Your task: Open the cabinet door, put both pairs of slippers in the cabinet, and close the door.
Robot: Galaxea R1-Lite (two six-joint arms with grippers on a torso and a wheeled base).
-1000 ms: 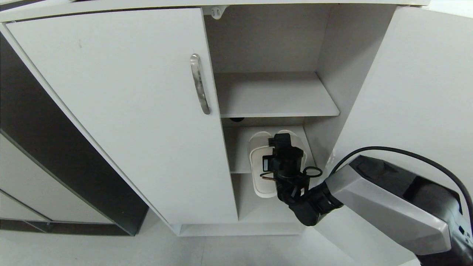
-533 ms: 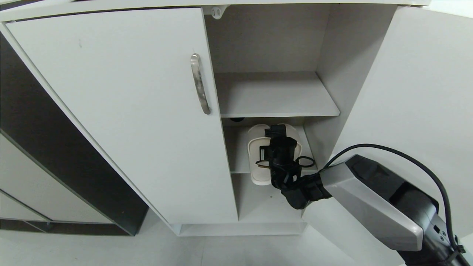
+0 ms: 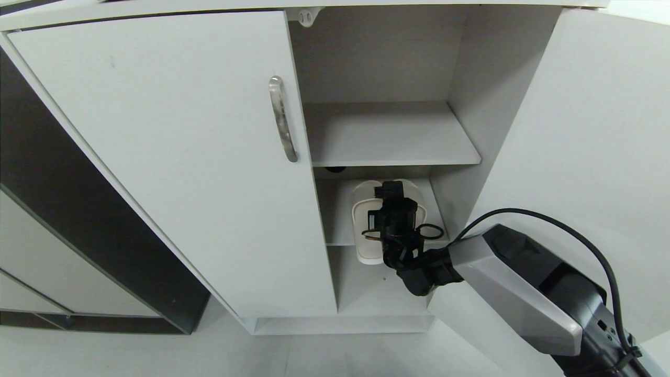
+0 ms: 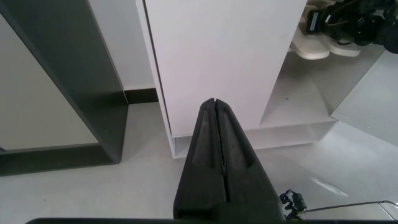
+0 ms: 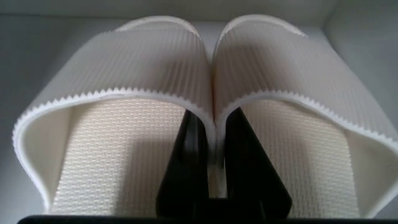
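Your right gripper (image 3: 392,193) is inside the cabinet (image 3: 487,104), at its middle shelf (image 3: 335,209), just under the cabinet's upper shelf (image 3: 387,133). Its jaws are pinching the pair of slippers (image 3: 365,233) where the two straps meet: one finger sits inside each slipper, and the inner strap edges are squeezed together between them. The toes point toward the back of the cabinet. The heels hang out past the shelf's front edge. You cannot tell from here whether the soles already rest on the shelf.

These look like light, soft foam slippers with a ribbed strap and a textured footbed. Expect them to flex and sag at the heels rather than hold stiff, and the outer sides may splay, since only the middle is held. The ribbing should give decent grip, so a moderate squeeze is likely enough. The paired strap edges are the sensible place to hold them, because that keeps both slippers together.

I judge that the pair needs to go deeper before release, so the heels clear the path of the cabinet's open door (image 3: 591,131).

Your left gripper (image 4: 214,106) hangs in front of the cabinet's closed door (image 3: 172,157), above the floor, with its jaws pressed together on nothing.
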